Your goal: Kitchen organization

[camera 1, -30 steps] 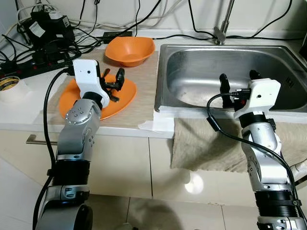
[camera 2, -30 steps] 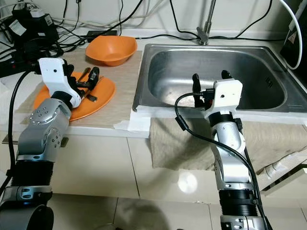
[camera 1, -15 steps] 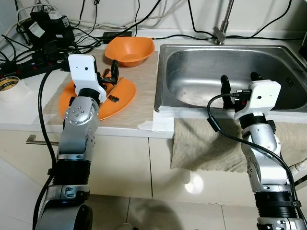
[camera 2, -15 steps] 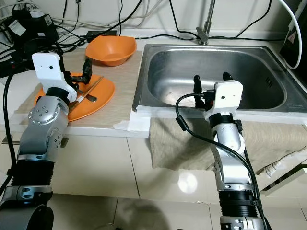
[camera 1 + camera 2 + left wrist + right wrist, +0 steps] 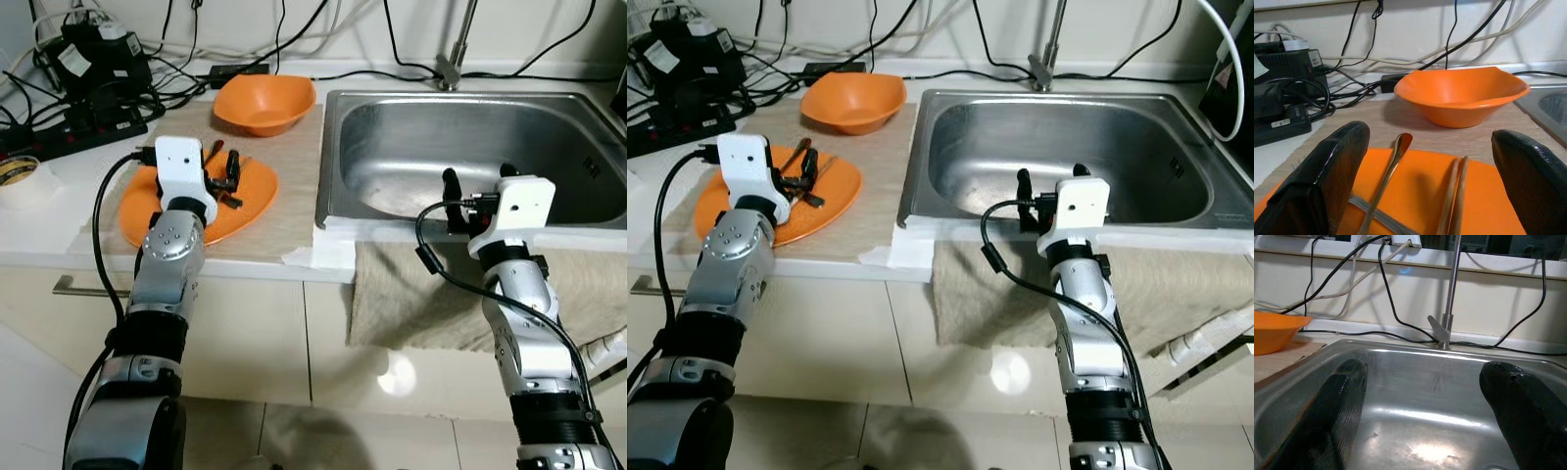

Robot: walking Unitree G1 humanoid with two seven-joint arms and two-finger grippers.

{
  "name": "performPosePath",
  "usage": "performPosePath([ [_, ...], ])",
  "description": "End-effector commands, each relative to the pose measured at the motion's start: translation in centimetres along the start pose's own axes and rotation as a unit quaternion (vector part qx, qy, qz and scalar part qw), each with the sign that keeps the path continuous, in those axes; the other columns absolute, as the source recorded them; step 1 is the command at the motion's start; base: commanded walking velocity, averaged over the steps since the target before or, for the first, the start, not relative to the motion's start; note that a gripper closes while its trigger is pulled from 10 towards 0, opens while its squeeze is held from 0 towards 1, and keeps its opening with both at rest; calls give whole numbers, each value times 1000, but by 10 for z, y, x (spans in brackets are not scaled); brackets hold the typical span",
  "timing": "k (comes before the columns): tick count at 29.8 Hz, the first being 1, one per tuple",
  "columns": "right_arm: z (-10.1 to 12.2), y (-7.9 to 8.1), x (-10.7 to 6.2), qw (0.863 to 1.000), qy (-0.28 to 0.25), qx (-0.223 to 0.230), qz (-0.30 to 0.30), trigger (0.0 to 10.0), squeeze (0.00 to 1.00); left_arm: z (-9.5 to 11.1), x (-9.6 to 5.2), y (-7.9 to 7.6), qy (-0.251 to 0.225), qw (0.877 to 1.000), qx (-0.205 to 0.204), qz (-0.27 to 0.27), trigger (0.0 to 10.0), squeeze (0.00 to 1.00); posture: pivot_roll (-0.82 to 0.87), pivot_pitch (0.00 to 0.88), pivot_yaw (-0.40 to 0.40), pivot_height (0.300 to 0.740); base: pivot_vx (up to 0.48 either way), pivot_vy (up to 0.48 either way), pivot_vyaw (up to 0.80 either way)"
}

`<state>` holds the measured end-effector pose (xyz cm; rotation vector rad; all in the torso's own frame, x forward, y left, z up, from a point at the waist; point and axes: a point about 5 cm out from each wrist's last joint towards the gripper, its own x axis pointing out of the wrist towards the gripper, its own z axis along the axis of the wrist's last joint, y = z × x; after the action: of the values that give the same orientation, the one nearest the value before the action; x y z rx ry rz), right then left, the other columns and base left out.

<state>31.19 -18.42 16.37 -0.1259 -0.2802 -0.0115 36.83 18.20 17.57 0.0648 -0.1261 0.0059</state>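
Note:
An orange plate (image 5: 251,204) lies on a beige mat (image 5: 290,186) left of the sink. A metal spoon (image 5: 1387,169) and a pair of wooden chopsticks (image 5: 1454,196) rest on the plate. Low over them is my left gripper (image 5: 221,168), open, with the utensils below its fingers and nothing held. Behind the plate sits an orange bowl (image 5: 265,102), upright and empty. My right gripper (image 5: 478,184) is open at the front rim of the steel sink (image 5: 470,137), pointing into the basin and holding nothing.
A faucet (image 5: 453,61) stands behind the sink. A cloth (image 5: 411,294) hangs over the counter front below the sink. Power strips and tangled cables (image 5: 88,88) crowd the back left, and a tape roll (image 5: 18,172) sits at the far left.
My left wrist has turned, so its fingers now point toward the wall over the plate, lower than half a second ago. The right gripper has shifted slightly left along the sink rim.

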Motion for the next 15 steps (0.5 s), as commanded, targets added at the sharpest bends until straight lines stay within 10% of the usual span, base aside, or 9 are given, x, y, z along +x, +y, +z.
performPosePath([
  [1, 3, 1, 1, 1000, -9, -2, 3, 10000, 0, 2, 0, 0, -3, 1000, -14, -1, 10000, 0, -15, 4, 77, 740, 0, 0, 0],
  [10, 1, 0, 0, 1000, -7, -4, 2, 10000, 0, 32, 2, -13, -66, 996, -48, -30, 10000, 0, -10, 6, 75, 740, 0, 0, 0],
  [15, -1, 3, 1, 1000, -4, -6, 6, 10000, 0, 43, 2, -18, -82, 994, -65, -28, 10000, 0, -8, 3, 73, 740, 458, 0, 0],
])
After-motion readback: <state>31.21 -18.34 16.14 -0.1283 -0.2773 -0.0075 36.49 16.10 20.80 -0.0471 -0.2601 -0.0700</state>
